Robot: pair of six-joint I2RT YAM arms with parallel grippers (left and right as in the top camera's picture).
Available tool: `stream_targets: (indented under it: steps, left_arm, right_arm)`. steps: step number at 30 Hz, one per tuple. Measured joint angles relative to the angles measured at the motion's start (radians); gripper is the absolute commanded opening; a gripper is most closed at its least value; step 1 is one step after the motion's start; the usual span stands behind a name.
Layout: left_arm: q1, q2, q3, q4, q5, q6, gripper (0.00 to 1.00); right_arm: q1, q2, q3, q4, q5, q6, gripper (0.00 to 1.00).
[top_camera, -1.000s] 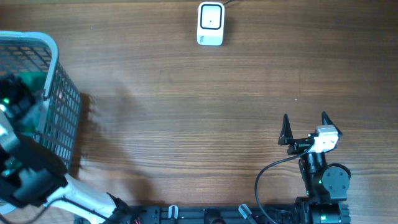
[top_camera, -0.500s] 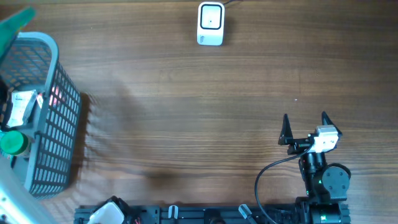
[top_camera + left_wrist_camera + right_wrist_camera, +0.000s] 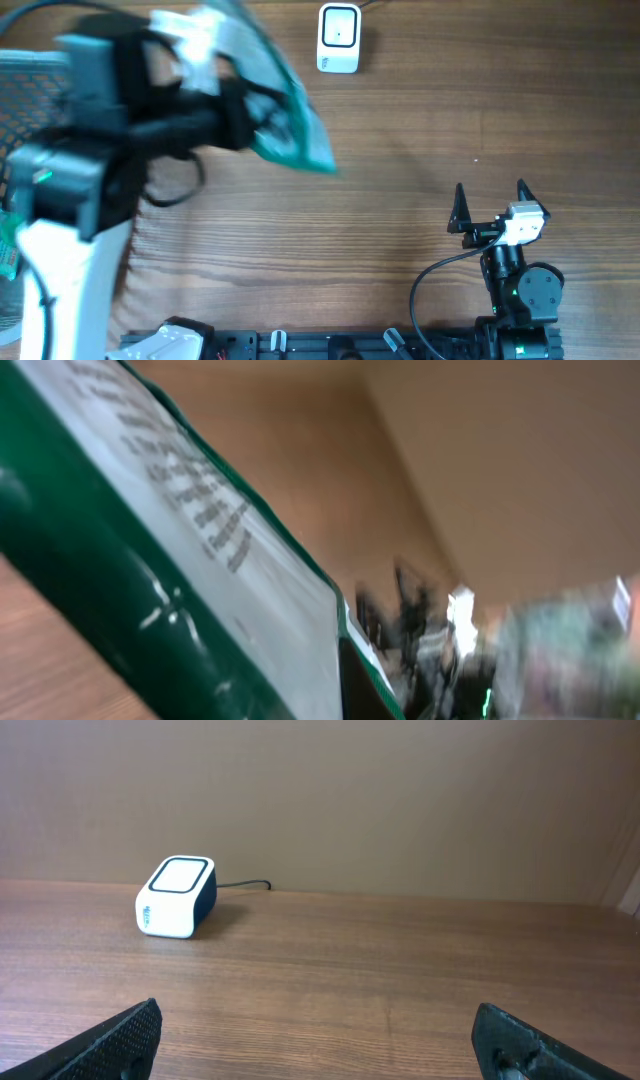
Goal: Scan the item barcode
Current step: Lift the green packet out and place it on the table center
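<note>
A flat green packet [image 3: 292,125] with a white printed label [image 3: 205,545] hangs in the air over the table's left half, motion-blurred. My left gripper [image 3: 235,105] is shut on its left end; in the left wrist view the packet fills the left and lower part of the frame and hides the fingers. The white scanner [image 3: 339,38] stands at the table's back edge, to the right of the packet, and shows again as a white and black box [image 3: 176,897] with its cable. My right gripper [image 3: 490,205] rests near the front right, open and holding nothing [image 3: 330,1045].
A grey mesh basket [image 3: 30,62] stands at the far left, mostly hidden under my left arm. A bit of another green item [image 3: 8,250] shows at the left edge. The right arm's base [image 3: 520,295] and cable sit at the front right.
My left arm has swung out of the basket to the right and over the table, carrying the green packet toward the scanner. The right arm has not moved.
</note>
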Motion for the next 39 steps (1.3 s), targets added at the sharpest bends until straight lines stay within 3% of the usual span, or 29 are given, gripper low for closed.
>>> stream_targets:
  steps: [6,15,20,26,28,32,34,36,37,38,39]
  left_arm:
    - [-0.183,0.163,-0.021,-0.096,0.069,0.298,0.04]
    - [-0.198,0.369,-0.389,-0.093,0.432,0.761,0.04]
    - [-0.198,0.399,-0.515,-0.041,0.519,0.899,0.04]
    - [-0.197,0.405,-0.662,0.242,0.502,0.894,0.04]
    - [-0.197,0.409,-0.695,0.332,0.43,0.812,0.04]
    - [-0.198,0.41,-0.706,0.461,0.122,0.558,0.05]
    - [-0.197,0.41,-0.706,0.486,0.002,0.475,0.22]
    - [-0.197,0.41,-0.706,0.5,-0.068,0.412,0.33]
    - [-0.197,0.41,-0.706,0.505,-0.09,0.395,0.53]
    - [-0.197,0.41,-0.706,0.51,-0.106,0.371,1.0]
    - [-0.197,0.41,-0.706,0.515,-0.119,0.356,1.0]
  right_arm:
    - [0.0,0.0,0.0,0.0,0.0,0.0,1.0]
    - [0.0,0.0,0.0,0.0,0.0,0.0,1.0]
    - [0.0,0.0,0.0,0.0,0.0,0.0,1.0]
    - [0.0,0.0,0.0,0.0,0.0,0.0,1.0]
    - [0.0,0.0,0.0,0.0,0.0,0.0,1.0]
    - [0.0,0.0,0.0,0.0,0.0,0.0,1.0]
    - [0.0,0.0,0.0,0.0,0.0,0.0,1.0]
    - [0.0,0.0,0.0,0.0,0.0,0.0,1.0]
    - [0.0,0.0,0.0,0.0,0.0,0.0,1.0]
    - [0.0,0.0,0.0,0.0,0.0,0.0,1.0]
    - [0.0,0.0,0.0,0.0,0.0,0.0,1.0]
